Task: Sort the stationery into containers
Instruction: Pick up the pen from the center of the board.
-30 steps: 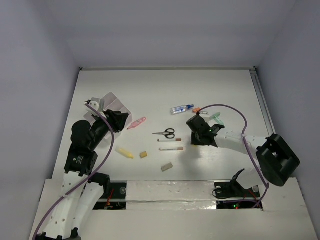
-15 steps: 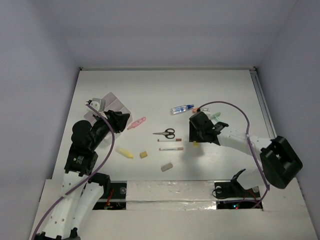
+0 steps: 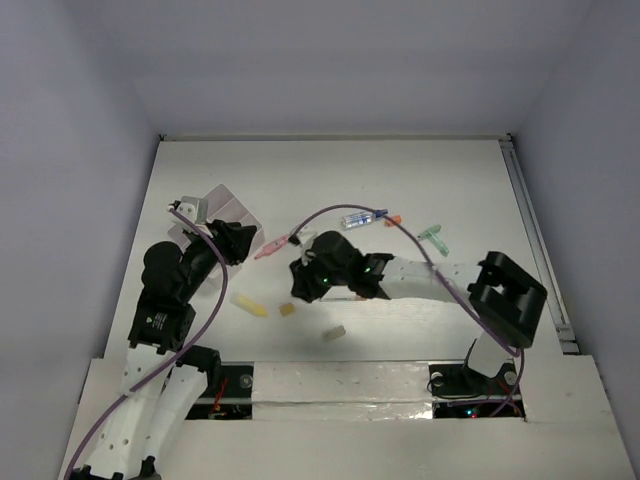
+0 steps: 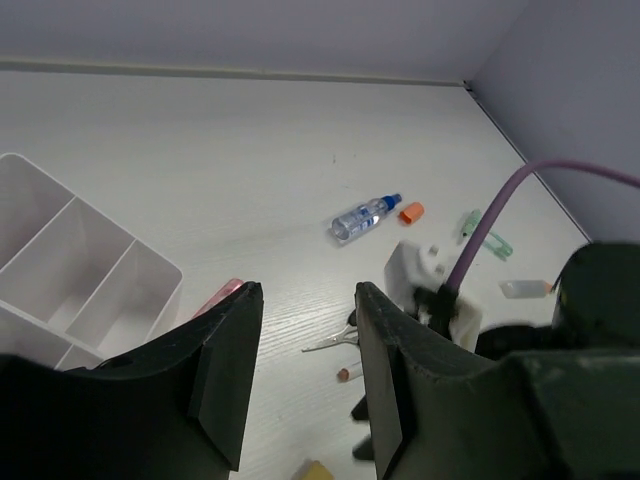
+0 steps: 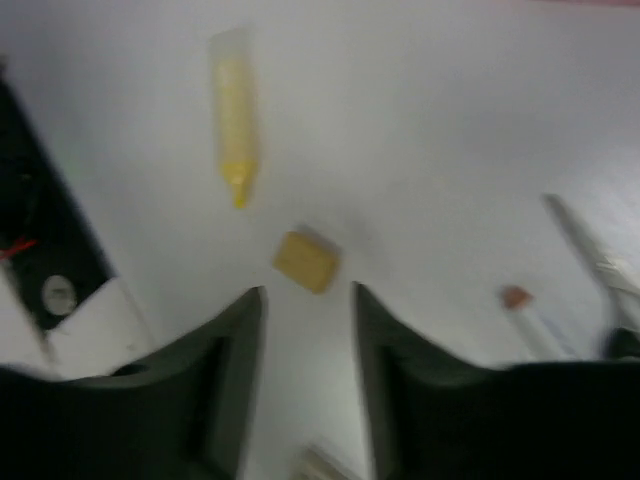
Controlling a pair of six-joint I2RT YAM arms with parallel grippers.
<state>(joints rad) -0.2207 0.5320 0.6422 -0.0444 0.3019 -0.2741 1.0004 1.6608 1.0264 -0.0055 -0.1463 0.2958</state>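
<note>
The white compartment tray [image 3: 222,205] [image 4: 80,265] lies at the left. My left gripper [image 3: 243,240] [image 4: 307,295] hovers beside its near right corner, open and holding nothing. A pink marker [image 3: 272,246] [image 4: 222,295] lies just right of it. My right gripper [image 3: 301,284] [image 5: 307,300] reaches across the table's middle, open and holding nothing, just short of a small tan block [image 3: 287,309] [image 5: 306,261]. A yellow marker [image 3: 248,304] [image 5: 232,130] lies further left. The right arm hides the scissors in the top view; the left wrist view shows their blades [image 4: 335,343] and a pen tip [image 4: 345,374].
A cream block [image 3: 334,333] lies near the front edge. A small blue-capped bottle [image 3: 362,218] [image 4: 360,218], an orange piece [image 3: 392,220] [image 4: 411,212] and a green item [image 3: 433,238] [image 4: 487,235] lie at the right back. The right arm's purple cable [image 3: 400,225] arcs over the middle.
The right arm has swung left from the table's right middle, over the scissors and pens, toward the tan block. Its jaws widened. The left arm has not moved.
</note>
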